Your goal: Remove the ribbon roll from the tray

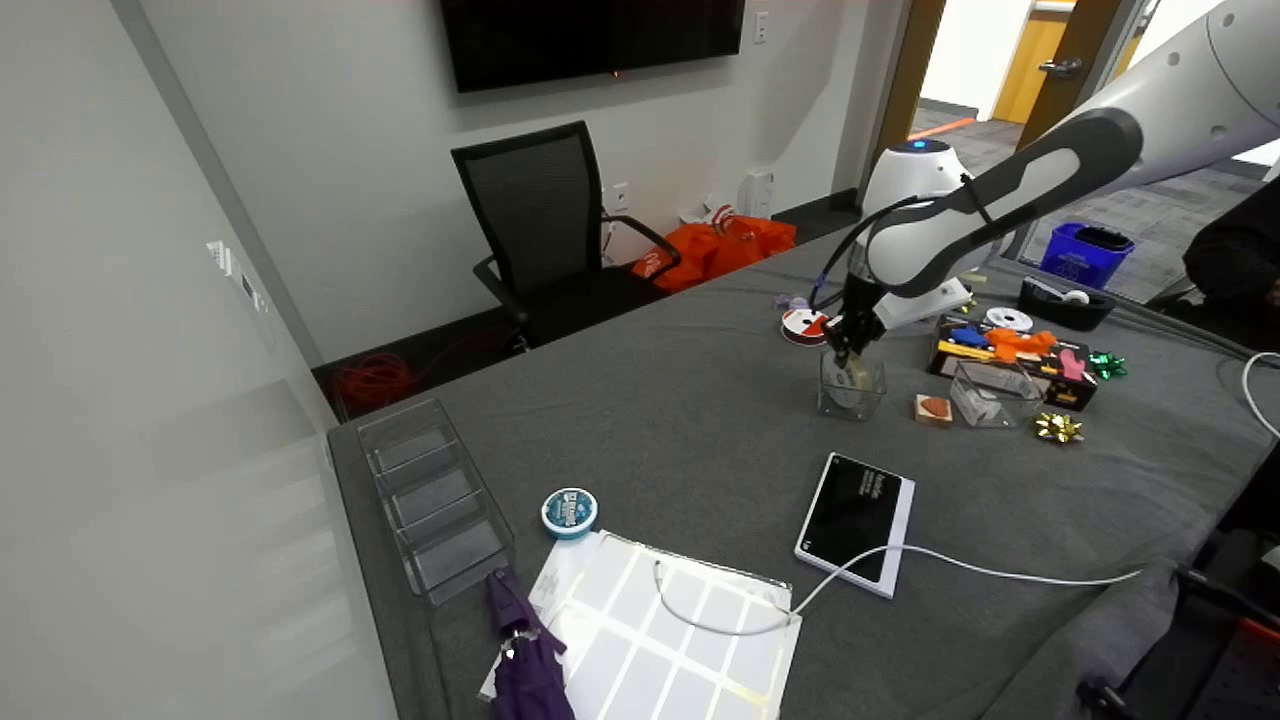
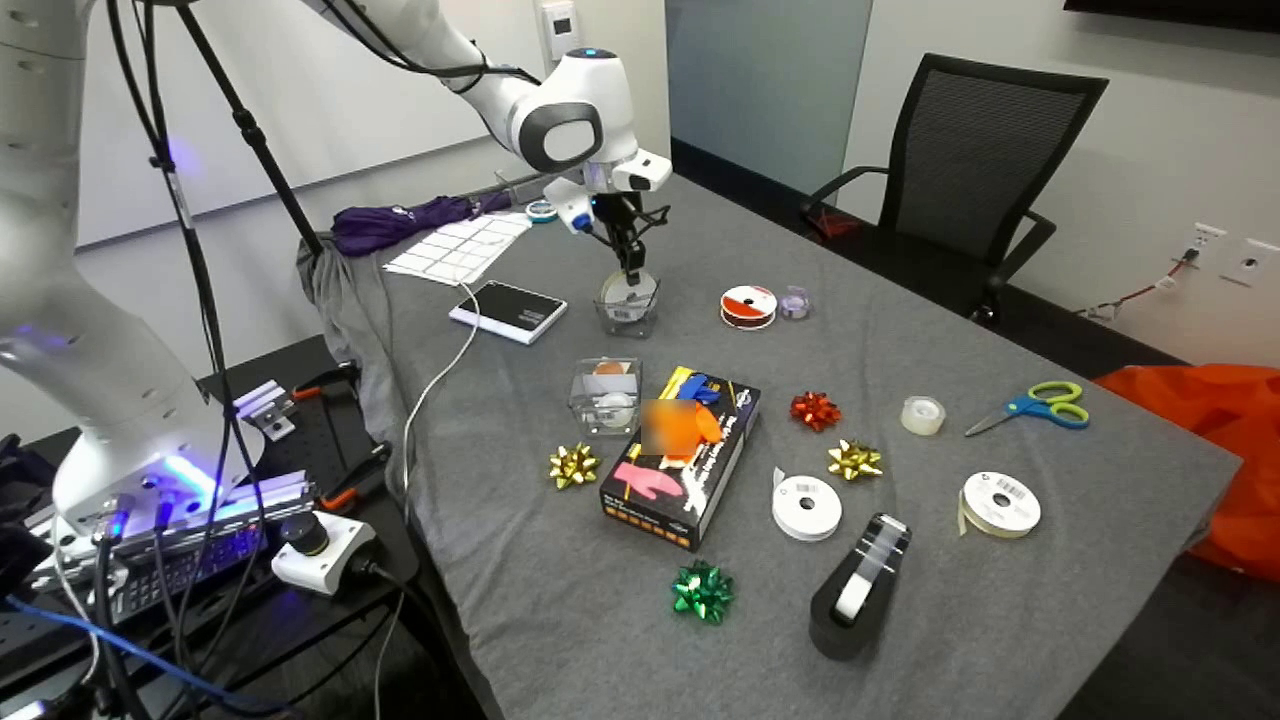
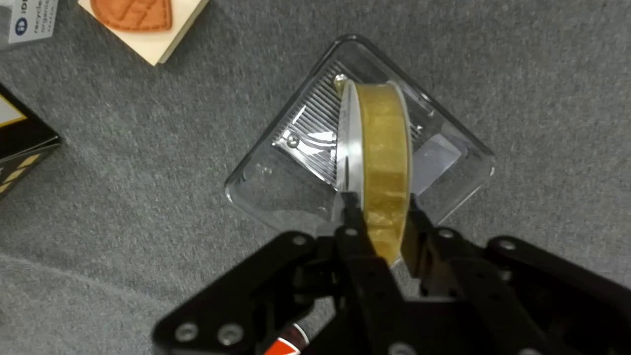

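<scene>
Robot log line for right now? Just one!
gripper: closed on ribbon roll | pose: roughly on edge, inside clear tray | removal: not done yet

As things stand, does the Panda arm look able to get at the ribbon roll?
Probably yes. The ribbon roll is on edge in the open-topped tray, its flat sides between the jaws, which look closed on it; no lid shows over it.
</scene>
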Robot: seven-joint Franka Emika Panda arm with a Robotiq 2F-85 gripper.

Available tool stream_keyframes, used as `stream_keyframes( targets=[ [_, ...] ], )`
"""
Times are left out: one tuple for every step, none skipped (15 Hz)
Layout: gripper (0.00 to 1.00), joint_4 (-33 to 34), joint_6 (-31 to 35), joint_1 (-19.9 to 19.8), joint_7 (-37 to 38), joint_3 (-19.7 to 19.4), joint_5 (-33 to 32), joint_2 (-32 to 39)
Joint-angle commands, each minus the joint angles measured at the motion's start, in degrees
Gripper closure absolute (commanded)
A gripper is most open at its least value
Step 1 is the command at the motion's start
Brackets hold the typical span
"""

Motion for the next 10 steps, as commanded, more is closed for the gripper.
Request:
stream_keyframes(
  targets=[
    [0.94,-0.8,-2.7,-0.4,-0.6,0.7,0.6,-3.1],
    [0.94,-1.1,-3.1,-0.1,-0.2,0.6,0.4,-4.0],
    [0.94,-1.5,-4.0,-0.1,-0.3,0.8,0.6,-5.4],
    [0.94,-2.0,-5.0,0.0,-0.4,1.0,0.7,-6.7],
    [0.94,-2.5,-5.9,0.0,-0.7,1.3,0.9,-8.0],
    [0.94,-3.2,-7.1,-0.2,-1.2,1.8,1.2,-9.7],
    [0.94,-3.8,-8.4,-0.3,-1.8,2.2,1.3,-11.1],
    [0.94,-4.5,-9.6,-0.4,-2.2,2.5,1.5,-12.6],
    [0.94,-5.5,-11.0,-0.6,-3.0,2.8,1.7,-14.2],
    [0.94,-6.5,-12.2,-0.7,-3.7,2.9,1.7,-15.8]
  ],
)
